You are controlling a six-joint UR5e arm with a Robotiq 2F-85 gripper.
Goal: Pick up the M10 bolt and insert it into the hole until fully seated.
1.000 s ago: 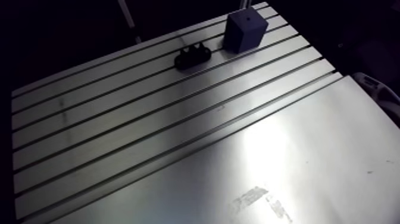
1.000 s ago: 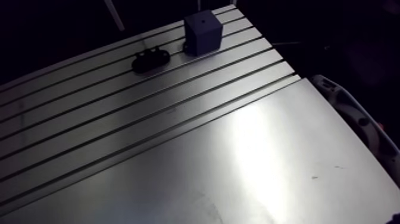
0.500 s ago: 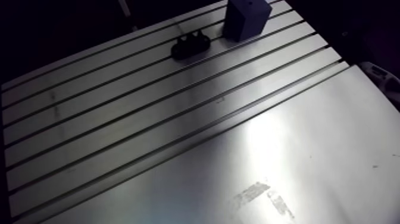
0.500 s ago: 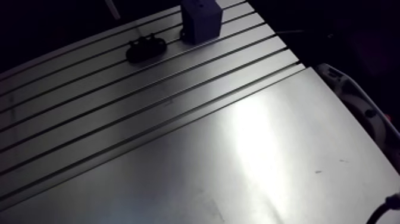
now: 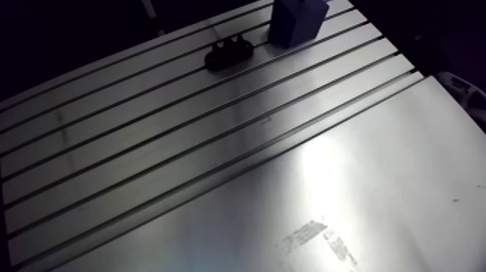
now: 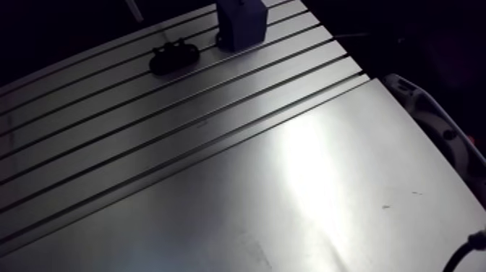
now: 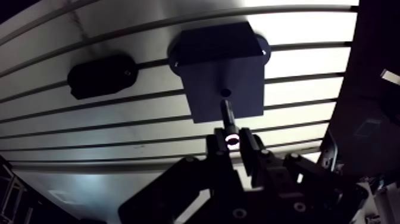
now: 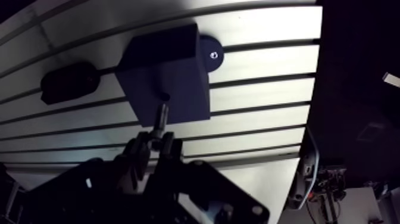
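In the wrist view my gripper (image 7: 232,142) is shut on the M10 bolt (image 7: 228,122), holding it by the head end between the fingers (image 7: 215,148). The dark shank points down at the top face of a dark blue block (image 7: 226,71). The bolt's tip hangs just short of the small round hole (image 7: 225,92) in that face; whether it touches I cannot tell. The arm view shows the same block (image 5: 296,18) at the far edge of the slotted table (image 5: 145,137), but no gripper.
A black oval holder (image 7: 100,76) lies on the table beside the block, also seen as the holder (image 5: 228,53) in the arm view. A smooth metal plate (image 5: 376,181) covers the near part of the table. A white object (image 6: 427,116) sits past the right edge.
The arm view has shifted a little, so the camera has moved with the arm. The block and the black holder stay where they were on the table.
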